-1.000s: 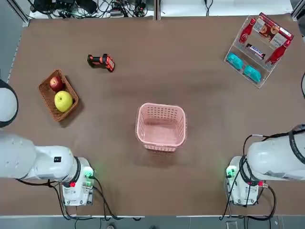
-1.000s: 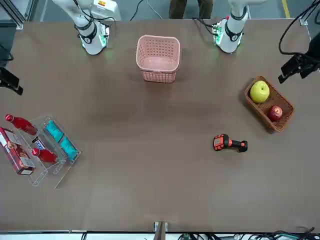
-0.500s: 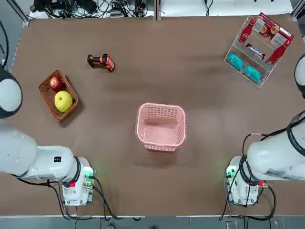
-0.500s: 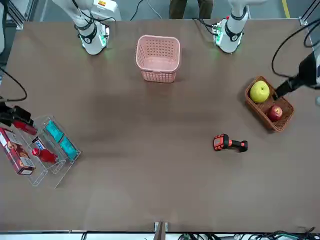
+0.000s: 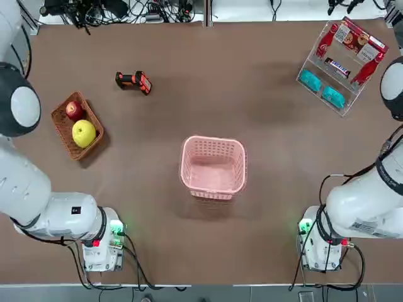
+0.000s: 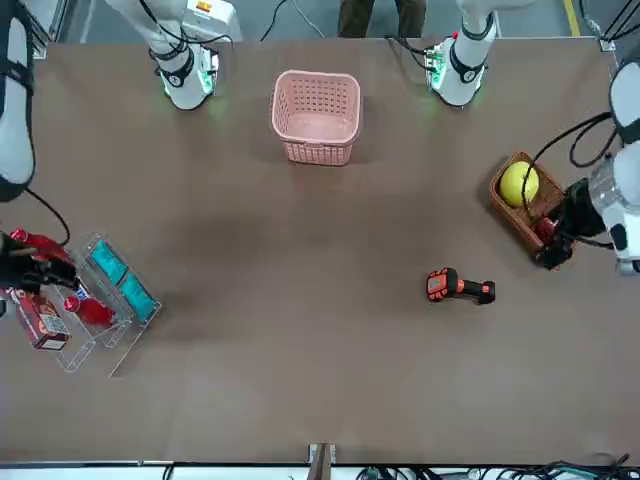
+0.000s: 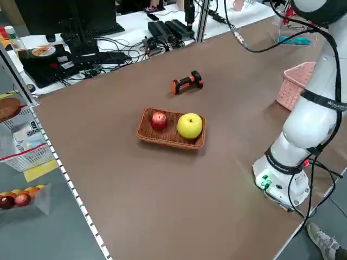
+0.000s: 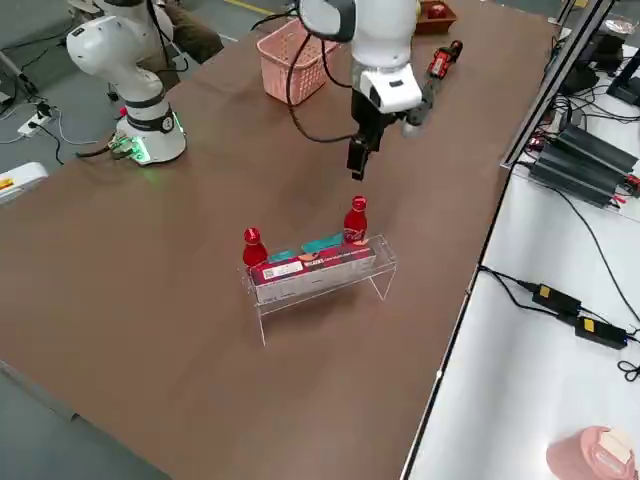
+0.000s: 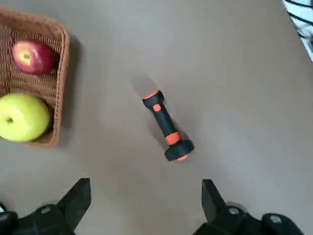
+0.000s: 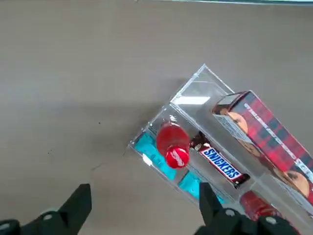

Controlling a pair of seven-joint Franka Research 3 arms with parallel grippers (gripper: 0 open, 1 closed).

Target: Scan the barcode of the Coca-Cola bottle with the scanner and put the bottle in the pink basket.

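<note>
Two alike red bottles stand at the ends of a clear rack (image 5: 315, 70) at the table's far right; either could be the Coca-Cola bottle. One bottle (image 8: 355, 220) is just below my open right gripper (image 8: 357, 170), which hovers over the rack; the right wrist view centres a red-capped bottle (image 10: 172, 144). The second red bottle (image 8: 253, 247) stands at the rack's other end. The black-and-orange scanner (image 5: 133, 80) lies on its side at the far left. My left gripper (image 9: 143, 200) hangs open above the table, short of the scanner (image 9: 166, 126). The pink basket (image 5: 213, 139) stands mid-table.
A brown wicker basket (image 5: 63, 129) with a red and a yellow apple sits at the left, close to the left arm's wrist (image 6: 565, 225). The rack also holds a red box (image 10: 259, 129), a chocolate bar and teal packets. Cables run along the far edge.
Both arms have swung out from their parked poses. The right gripper came over the rack of bottles. The left gripper came over the wicker basket, towards the scanner.
</note>
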